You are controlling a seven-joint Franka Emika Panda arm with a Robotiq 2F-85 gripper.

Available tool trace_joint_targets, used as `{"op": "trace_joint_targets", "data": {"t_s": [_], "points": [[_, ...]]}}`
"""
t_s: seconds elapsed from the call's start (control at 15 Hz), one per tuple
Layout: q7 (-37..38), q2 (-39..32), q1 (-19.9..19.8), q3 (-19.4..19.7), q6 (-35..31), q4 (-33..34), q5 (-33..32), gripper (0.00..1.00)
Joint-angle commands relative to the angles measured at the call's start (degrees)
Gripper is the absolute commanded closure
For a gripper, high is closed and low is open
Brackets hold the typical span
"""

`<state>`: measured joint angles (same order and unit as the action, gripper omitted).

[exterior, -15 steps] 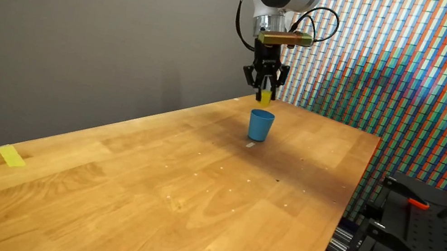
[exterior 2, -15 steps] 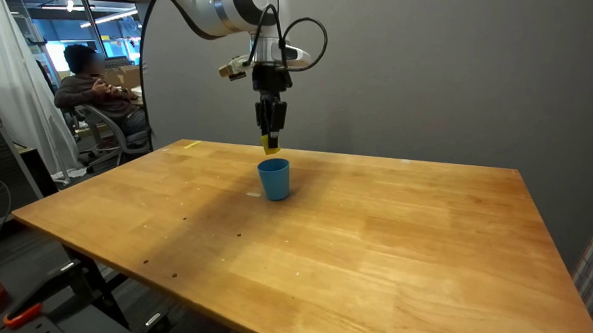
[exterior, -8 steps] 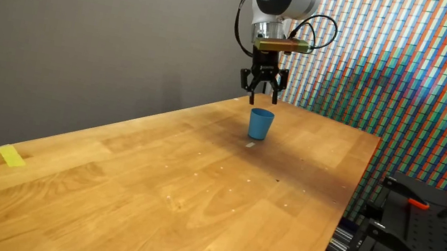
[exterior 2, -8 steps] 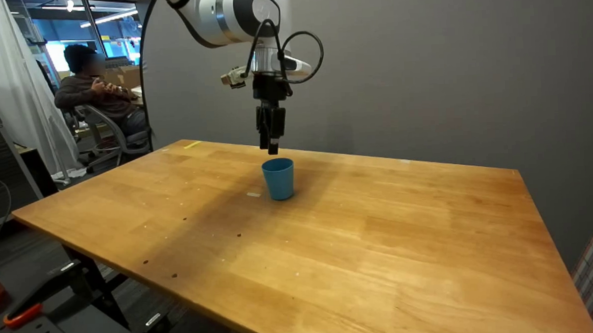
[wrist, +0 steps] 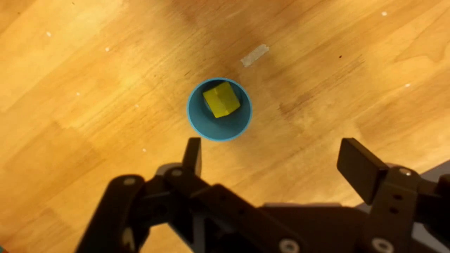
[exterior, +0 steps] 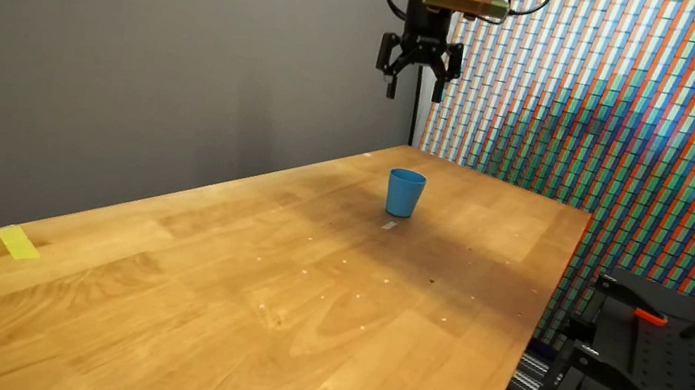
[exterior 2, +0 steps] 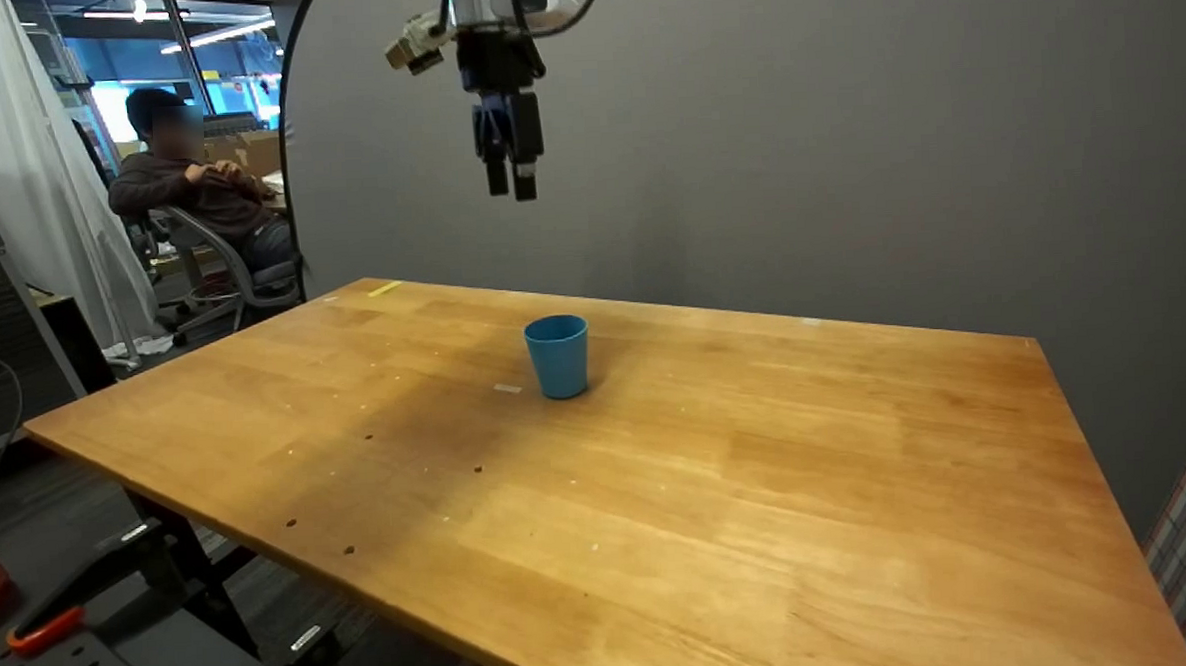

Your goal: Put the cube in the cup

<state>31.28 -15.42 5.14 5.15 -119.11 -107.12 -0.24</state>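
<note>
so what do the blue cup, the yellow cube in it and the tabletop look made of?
Cup: likely plastic, matte; smooth, uniform blue wall, thin even rim, no sharp glare.
Cube: dull finish, material open, maybe foam, plastic or painted wood; plain yellow faces, no grain visible.
Tabletop: looks like wood, possibly clear-coated; grain and joined strips show, with a soft sheen.

We are seeing a yellow cube (wrist: 222, 100), a blue cup (exterior: 404, 195) and a black claw (exterior: 414, 95). We are finding the honey-brown worktop (exterior: 261, 358) wood-grained and pale-flecked, the strip (exterior: 19, 242) yellow, the wall (exterior: 129, 56) plain grey, and the backdrop (exterior: 653, 84) tiled in stripes of red, blue, green and white.
</note>
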Motion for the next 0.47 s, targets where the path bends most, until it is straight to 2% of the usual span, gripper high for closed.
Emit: {"op": "trace_joint_targets", "data": {"t_s": [0.0, 0.07, 0.2, 0.4], "points": [[-1.85, 12.35, 1.43, -2.48, 2.74, -6.79, -4.46, 0.00], [-0.25, 5.59, -0.06, -2.30, 1.55, -2.17, -2.59, 0.00], [-0.50, 10.00, 0.23, -3.73, 3.14, -4.20, -3.45, 0.00], [-0.81, 11.57, 0.21, -4.01, 3.18, -5.89, -3.64, 0.00]]}}
